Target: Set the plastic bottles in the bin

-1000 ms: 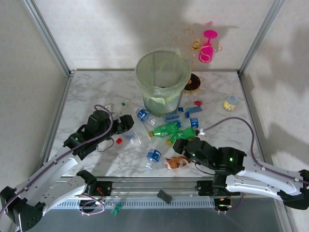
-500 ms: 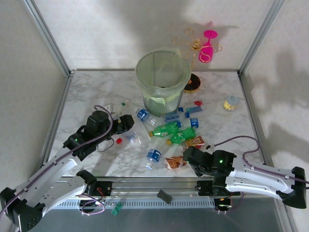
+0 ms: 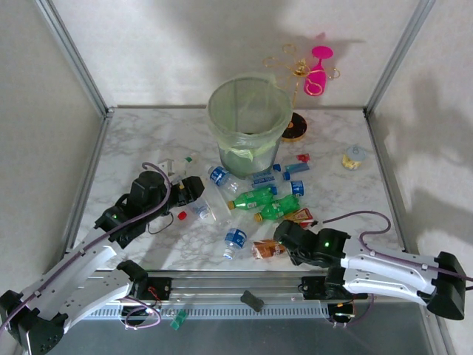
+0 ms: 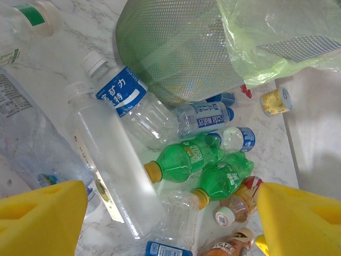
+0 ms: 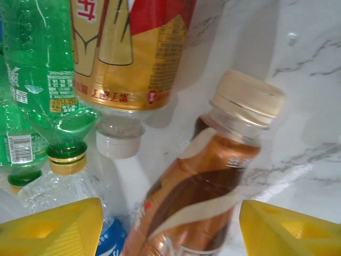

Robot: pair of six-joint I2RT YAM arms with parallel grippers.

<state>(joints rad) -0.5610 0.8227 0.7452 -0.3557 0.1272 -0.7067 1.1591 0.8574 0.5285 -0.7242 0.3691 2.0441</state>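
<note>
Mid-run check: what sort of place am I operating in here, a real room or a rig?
Most likely a lab test cell, not a lived-in room: a marble-patterned tabletop boxed in by plain white panels on aluminium posts, with staged clutter of plastic bottles around a bin.

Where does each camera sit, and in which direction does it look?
Top external: above and behind the arms, looking down on the table; both arms, left gripper and right gripper show.
Left wrist: on the left arm, facing the green bottles and the bin; its yellow fingers show.
Right wrist: on the right arm, close above the brown bottle; its yellow fingers flank it.
Shared: both wrist views show the green bottles.
</note>
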